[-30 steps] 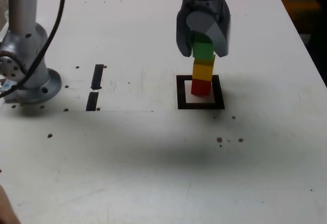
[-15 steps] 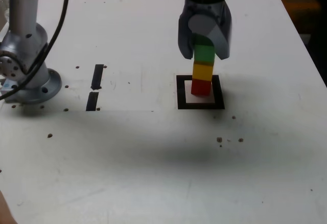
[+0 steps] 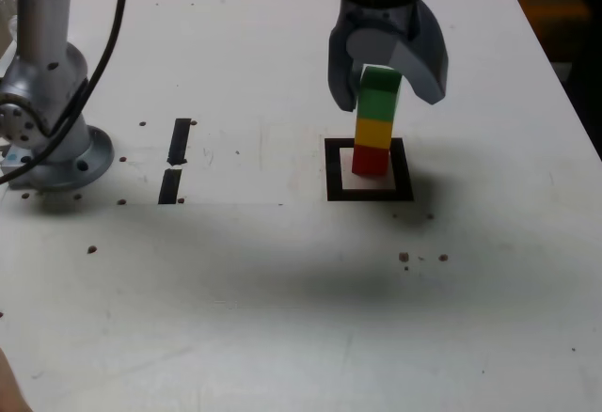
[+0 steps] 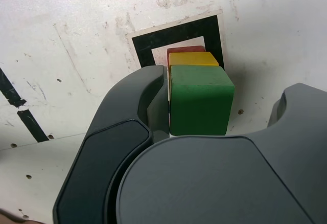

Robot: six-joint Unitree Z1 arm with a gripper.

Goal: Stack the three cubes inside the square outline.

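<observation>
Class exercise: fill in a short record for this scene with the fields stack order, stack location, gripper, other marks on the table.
stack order: red cube at the bottom, yellow cube in the middle, green cube on top
stack location: inside the square outline, on its white centre
gripper: gripper open, its jaws on either side of the green cube, one jaw clearly apart from it
other marks on the table: two short black tape strips at the exterior view's left

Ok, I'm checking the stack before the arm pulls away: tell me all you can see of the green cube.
The green cube is a small, matte, solid-green block with slightly rounded edges, sitting upright on top of the yellow cube. The open gripper straddles it. In the wrist view one finger lies close along its side, contact unclear; the other stands clear.
</observation>
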